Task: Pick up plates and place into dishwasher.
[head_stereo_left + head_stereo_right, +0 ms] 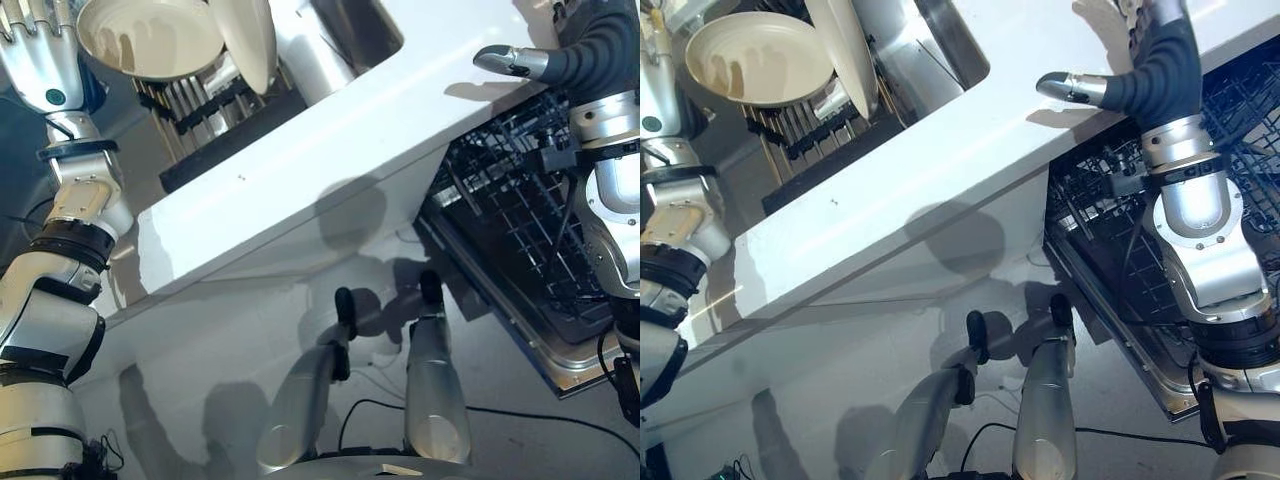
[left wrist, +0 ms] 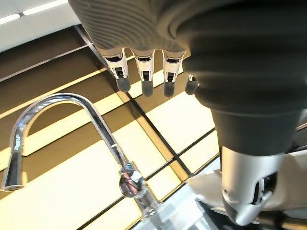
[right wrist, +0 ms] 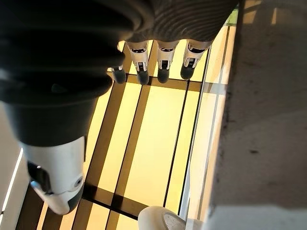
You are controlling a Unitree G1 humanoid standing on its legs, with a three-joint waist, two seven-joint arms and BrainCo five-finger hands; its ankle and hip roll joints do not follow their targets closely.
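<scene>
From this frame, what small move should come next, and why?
Probably bring the left hand across to the nearer plate and close on its rim. Its fingers are straight beside that plate and hold nothing, as the left wrist view confirms. Two plates still stand in the drying rack, while the dishwasher rack is pulled out. The right hand is open over the counter.

White counter (image 1: pixel 330 150) with a black dish rack (image 1: pixel 215 110) of cream plates (image 1: pixel 150 35) beside a steel sink (image 1: pixel 345 30).
</scene>
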